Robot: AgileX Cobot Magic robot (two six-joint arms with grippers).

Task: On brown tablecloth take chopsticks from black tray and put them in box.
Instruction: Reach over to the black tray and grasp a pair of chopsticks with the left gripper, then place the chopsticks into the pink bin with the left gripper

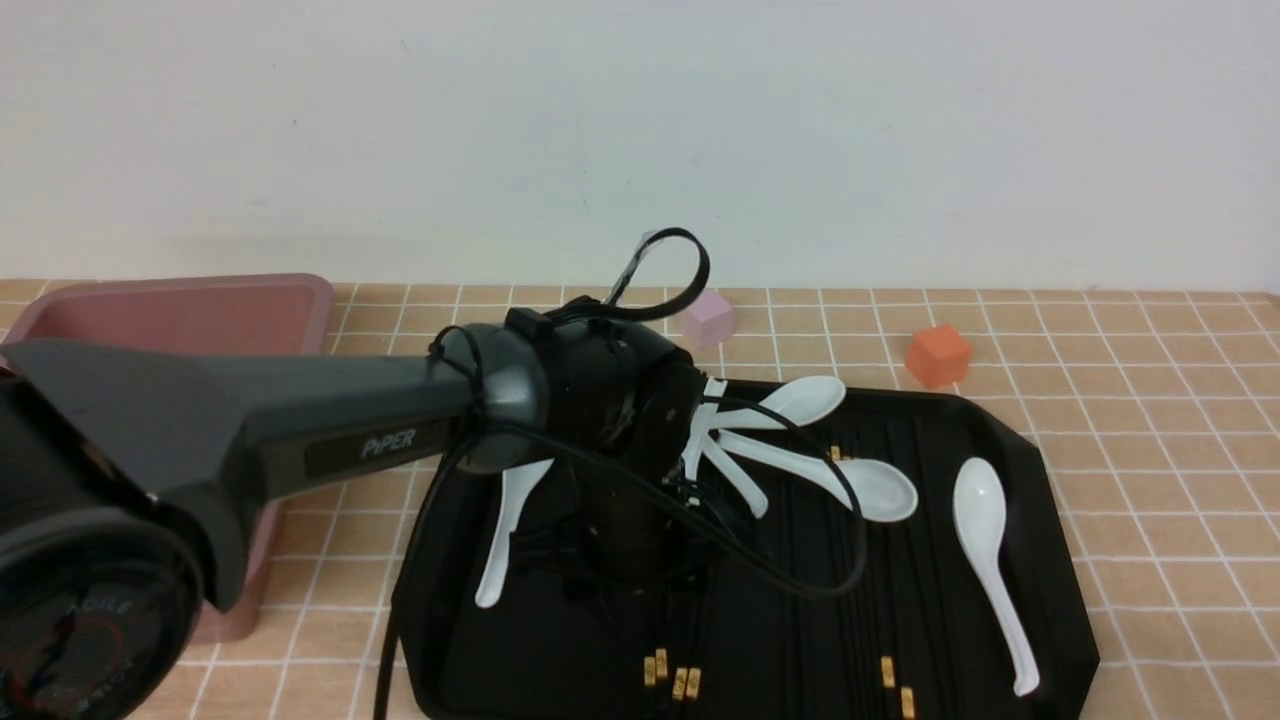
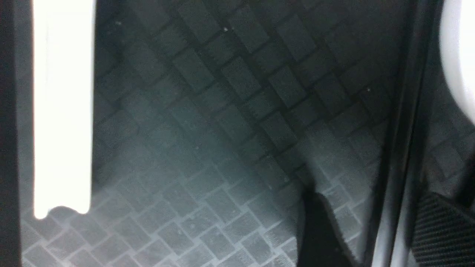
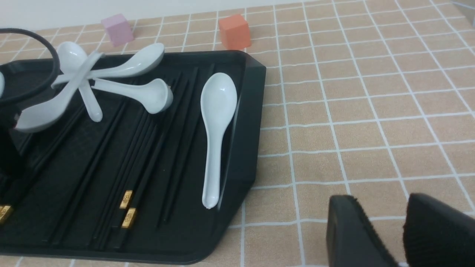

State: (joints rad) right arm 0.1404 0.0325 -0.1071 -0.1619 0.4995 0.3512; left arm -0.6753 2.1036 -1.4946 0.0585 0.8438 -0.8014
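The black tray lies on the brown tablecloth. Several black chopsticks with gold bands lie along its floor among white spoons. My left gripper reaches down into the tray's left half. In the left wrist view it is open just above the tray floor, with a pair of chopsticks running between its fingers. The pinkish-brown box stands at the far left, partly hidden by the left arm. My right gripper is open and empty over the cloth, right of the tray.
A pink cube and an orange cube sit on the cloth behind the tray. Crossed spoons are piled at the tray's far end. A spoon handle lies beside the left gripper. A wall closes the back.
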